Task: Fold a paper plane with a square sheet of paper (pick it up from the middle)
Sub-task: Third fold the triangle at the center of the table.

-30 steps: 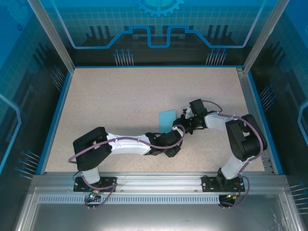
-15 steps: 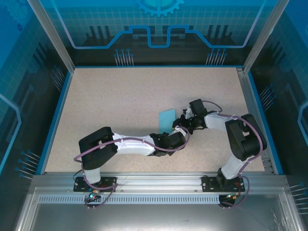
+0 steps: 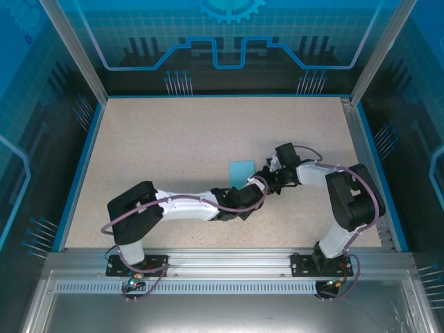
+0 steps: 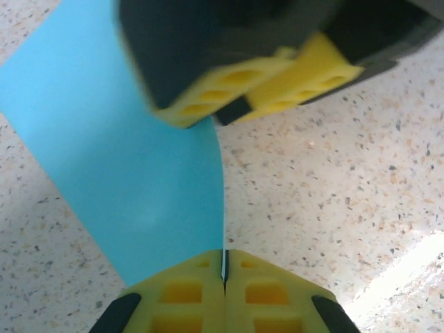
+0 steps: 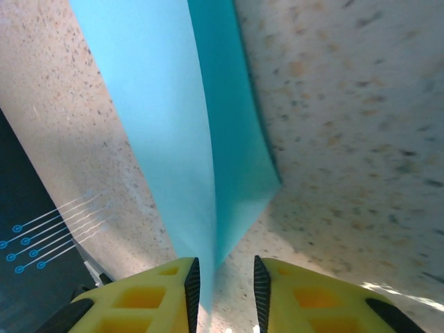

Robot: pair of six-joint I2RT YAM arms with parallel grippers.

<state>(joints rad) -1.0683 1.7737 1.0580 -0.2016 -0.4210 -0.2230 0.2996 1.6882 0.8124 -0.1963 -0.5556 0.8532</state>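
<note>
Fingers [image 4: 184, 298] of the left gripper [image 4: 223, 269] are pressed tight together, yellow pad against yellow pad. Between them they pinch the thin near edge of the square sheet of paper [image 4: 132, 152]. From that pinch the light-blue sheet goes up and off to the left of the fingers. It stands up off the speckled table [image 4: 333, 187] and curves a little. Farther along the pinched edge is the right gripper [image 4: 232, 114], facing the left one, with its yellow pads at that same edge.

Seen from its own wrist, the right gripper [image 5: 225, 284] has its fingers [image 5: 305, 295] a little apart, with a small gap between them. The edge of the sheet comes down into that gap, right beside one finger. The other finger is not touching it, so this gripper is not squeezing the paper. Past these fingers the sheet shows two sides, one light and one darker, bent along a line.

From above, the two grippers meet tip to tip, and the blue sheet [image 3: 241, 171] sits just beyond their tips, on the left gripper's side.
</note>
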